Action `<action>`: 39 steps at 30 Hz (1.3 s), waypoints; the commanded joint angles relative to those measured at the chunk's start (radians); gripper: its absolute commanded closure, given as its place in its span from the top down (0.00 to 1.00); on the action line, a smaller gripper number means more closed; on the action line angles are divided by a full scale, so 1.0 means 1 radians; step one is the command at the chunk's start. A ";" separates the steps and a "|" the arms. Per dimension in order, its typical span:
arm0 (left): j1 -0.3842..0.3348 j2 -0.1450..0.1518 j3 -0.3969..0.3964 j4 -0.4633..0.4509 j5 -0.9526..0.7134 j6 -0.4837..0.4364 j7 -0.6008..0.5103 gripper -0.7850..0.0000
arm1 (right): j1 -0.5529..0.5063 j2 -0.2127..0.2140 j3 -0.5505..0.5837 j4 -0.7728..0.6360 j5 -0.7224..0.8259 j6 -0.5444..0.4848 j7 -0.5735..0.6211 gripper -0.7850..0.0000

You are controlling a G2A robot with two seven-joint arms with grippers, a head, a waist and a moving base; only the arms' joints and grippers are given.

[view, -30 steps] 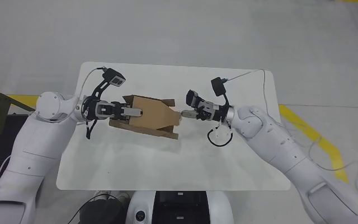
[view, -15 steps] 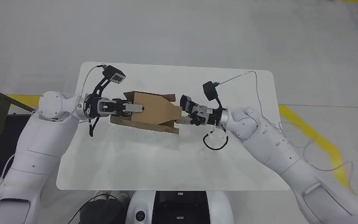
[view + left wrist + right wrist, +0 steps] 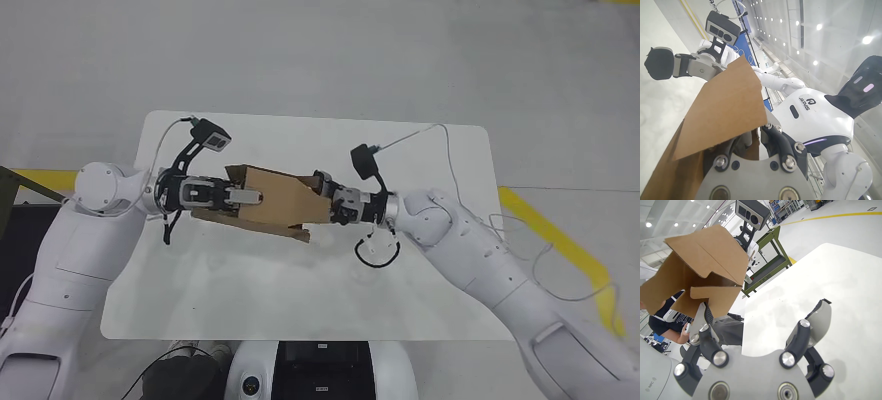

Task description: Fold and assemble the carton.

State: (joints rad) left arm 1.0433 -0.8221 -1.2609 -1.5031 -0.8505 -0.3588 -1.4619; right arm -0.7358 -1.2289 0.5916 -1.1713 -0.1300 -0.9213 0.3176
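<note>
Left claw [image 3: 243, 197], right claw [image 3: 326, 196] flank carton [image 3: 282, 199] (brown).

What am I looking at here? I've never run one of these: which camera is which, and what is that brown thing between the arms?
It is a two-armed robot working at a white table. The top view looks down from a camera above its arms. The other two pictures come from cameras on its wrists, each looking out along that arm's gripper. The brown thing is a partly folded cardboard carton with loose flaps, held over the table between the arms. The left gripper is shut on one end of it. The right gripper is at the other end, wide open. In the right wrist view one finger sits against a flap and the other stands well clear.
</note>
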 commanded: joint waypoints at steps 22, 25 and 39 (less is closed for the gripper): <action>0.019 -0.010 -0.076 0.068 0.049 -0.048 0.048 0.00 | -0.081 0.027 0.168 -0.100 -0.142 -0.091 -0.015 1.00; 0.017 -0.013 -0.072 0.081 0.044 -0.053 0.053 0.00 | -0.116 0.038 0.202 -0.183 -0.254 -0.091 -0.051 1.00; -0.055 -0.037 -0.015 0.204 0.011 -0.003 0.003 0.00 | -0.179 0.090 0.174 -0.363 -0.657 -0.091 -0.362 1.00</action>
State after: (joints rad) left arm 0.9924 -0.8568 -1.2845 -1.2969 -0.8423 -0.3651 -1.4553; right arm -0.9207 -1.1416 0.7747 -1.5387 -0.7694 -1.0123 -0.0173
